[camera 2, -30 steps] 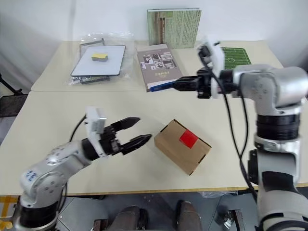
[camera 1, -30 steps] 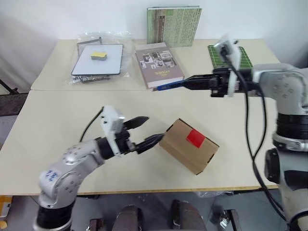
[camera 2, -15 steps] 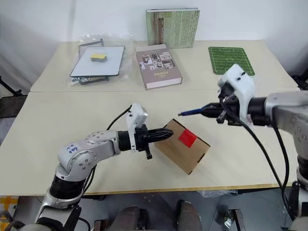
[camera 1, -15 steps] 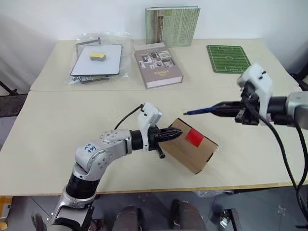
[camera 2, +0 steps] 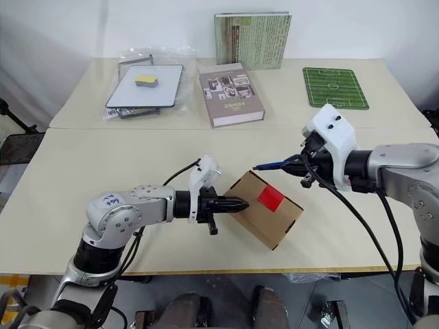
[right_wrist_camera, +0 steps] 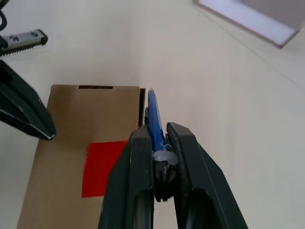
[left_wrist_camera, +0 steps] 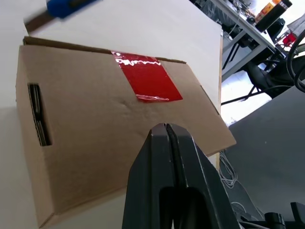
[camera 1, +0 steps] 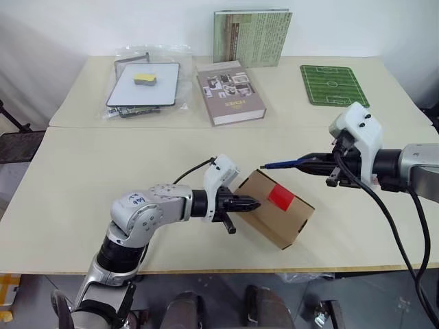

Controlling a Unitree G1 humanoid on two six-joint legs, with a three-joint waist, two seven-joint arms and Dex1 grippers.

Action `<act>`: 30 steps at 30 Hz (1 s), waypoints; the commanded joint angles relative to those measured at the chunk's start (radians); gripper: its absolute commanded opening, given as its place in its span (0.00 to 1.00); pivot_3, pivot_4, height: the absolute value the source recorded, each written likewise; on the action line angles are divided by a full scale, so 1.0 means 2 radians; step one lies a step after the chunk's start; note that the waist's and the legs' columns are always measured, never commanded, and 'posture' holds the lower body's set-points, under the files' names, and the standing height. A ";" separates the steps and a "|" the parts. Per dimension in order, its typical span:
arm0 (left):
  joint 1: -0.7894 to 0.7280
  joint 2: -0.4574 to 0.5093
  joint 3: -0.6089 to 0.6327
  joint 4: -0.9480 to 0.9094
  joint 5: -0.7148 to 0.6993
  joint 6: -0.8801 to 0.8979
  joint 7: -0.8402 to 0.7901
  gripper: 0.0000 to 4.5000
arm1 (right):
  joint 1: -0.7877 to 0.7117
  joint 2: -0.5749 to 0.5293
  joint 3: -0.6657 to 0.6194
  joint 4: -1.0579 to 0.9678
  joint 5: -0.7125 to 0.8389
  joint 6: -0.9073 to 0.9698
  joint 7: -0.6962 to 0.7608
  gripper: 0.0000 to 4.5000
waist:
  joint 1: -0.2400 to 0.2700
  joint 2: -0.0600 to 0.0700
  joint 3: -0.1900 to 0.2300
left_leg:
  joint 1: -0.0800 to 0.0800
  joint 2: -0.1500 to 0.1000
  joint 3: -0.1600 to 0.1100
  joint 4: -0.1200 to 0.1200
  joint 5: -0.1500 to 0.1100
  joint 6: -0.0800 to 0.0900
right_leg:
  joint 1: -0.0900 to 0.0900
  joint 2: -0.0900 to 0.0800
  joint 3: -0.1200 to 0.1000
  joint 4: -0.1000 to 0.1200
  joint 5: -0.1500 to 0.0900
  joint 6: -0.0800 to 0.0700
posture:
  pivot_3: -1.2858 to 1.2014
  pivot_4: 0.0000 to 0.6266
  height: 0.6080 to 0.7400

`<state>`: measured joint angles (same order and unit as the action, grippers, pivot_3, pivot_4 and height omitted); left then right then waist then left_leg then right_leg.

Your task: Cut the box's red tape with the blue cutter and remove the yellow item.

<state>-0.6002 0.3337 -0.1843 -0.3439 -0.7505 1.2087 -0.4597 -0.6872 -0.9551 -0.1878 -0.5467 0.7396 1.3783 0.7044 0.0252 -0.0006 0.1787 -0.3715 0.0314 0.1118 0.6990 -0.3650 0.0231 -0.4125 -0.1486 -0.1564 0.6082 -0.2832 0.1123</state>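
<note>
Pressed together now where they gaped a second ago, the left gripper (camera 1: 252, 204) jaws touch the box (camera 1: 278, 218) at centre frame. Right gripper (camera 1: 321, 164), dropped from upper centre, clamps the blue cutter (camera 1: 282, 164) above the red tape (camera 1: 280, 199).

grey book (camera 1: 230, 92) flat | green book (camera 1: 251, 37) upright | football mat (camera 1: 333, 85) | tablet (camera 1: 143, 84) in bag, yellow block (camera 1: 143, 77) on it

A robotics lab or test room, it seems. Two pale surfaces (camera 1: 89, 171) butt together before a plain white wall (camera 1: 103, 24). Beyond the surface edge stand metal-legged benches (left_wrist_camera: 248, 28) with cables.
</note>
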 commanded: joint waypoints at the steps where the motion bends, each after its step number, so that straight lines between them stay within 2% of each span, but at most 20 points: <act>1: -0.010 0.000 -0.004 -0.005 0.005 -0.005 -0.008 0.00 | -0.004 -0.007 -0.023 -0.015 0.016 0.005 -0.006 0.03 | 0.000 0.000 0.000 | 0.000 0.000 0.000 0.000 0.000 0.000 | 0.000 0.000 0.000 0.000 0.000 0.000 | 0.52 0.24 1.00; 16: -0.017 0.001 -0.009 0.007 0.026 -0.009 -0.026 0.00 | 0.009 -0.021 -0.043 -0.024 0.054 0.011 -0.012 0.03 | 0.000 0.000 0.000 | 0.000 0.000 0.000 0.000 0.000 0.000 | 0.000 0.000 0.000 0.000 0.000 0.000 | 0.52 0.24 1.00; 30: -0.023 0.001 -0.013 0.017 0.039 -0.014 -0.040 0.00 | 0.064 -0.047 -0.038 -0.032 0.052 -0.002 -0.017 0.03 | 0.001 0.000 0.000 | 0.000 0.000 0.000 0.000 0.000 0.000 | 0.000 0.000 0.000 0.000 0.000 0.000 | 0.52 0.24 1.00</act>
<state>-0.6302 0.3344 -0.2076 -0.3003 -0.6766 1.1967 -0.5275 -0.5615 -1.0224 -0.2431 -0.5882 0.8437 1.3928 0.6729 0.0263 -0.0008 0.1788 -0.3716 0.0312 0.1117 0.6991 -0.3649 0.0234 -0.4121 -0.1489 -0.1561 0.6079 -0.2831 0.1125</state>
